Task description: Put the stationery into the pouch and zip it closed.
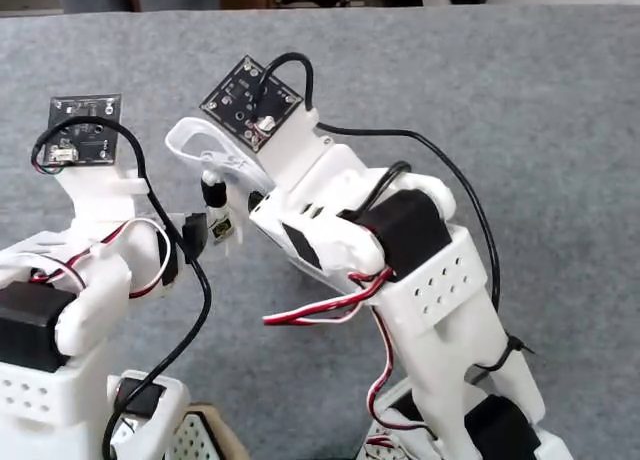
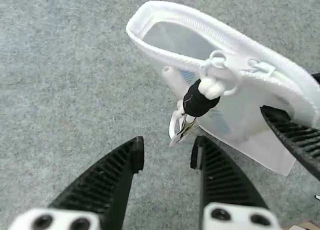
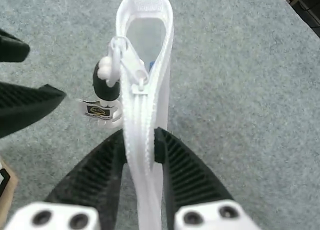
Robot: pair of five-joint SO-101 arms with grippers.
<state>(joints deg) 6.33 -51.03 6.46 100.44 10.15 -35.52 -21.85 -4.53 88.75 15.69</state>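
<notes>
Soft, light white pouch (image 2: 240, 110) stands edge-up over the grey table (image 2: 60, 65), right gripper (image 3: 140, 137) pinching its zip edge, left gripper (image 2: 167, 145) spread just short of the dangling zip-pull charm (image 2: 200, 97), likely the best hold.

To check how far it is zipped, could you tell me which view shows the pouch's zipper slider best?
The right wrist view: the zipper slider sits centred, open track beyond it. The left wrist view shows it side-on; the high view, too small to tell.
</notes>
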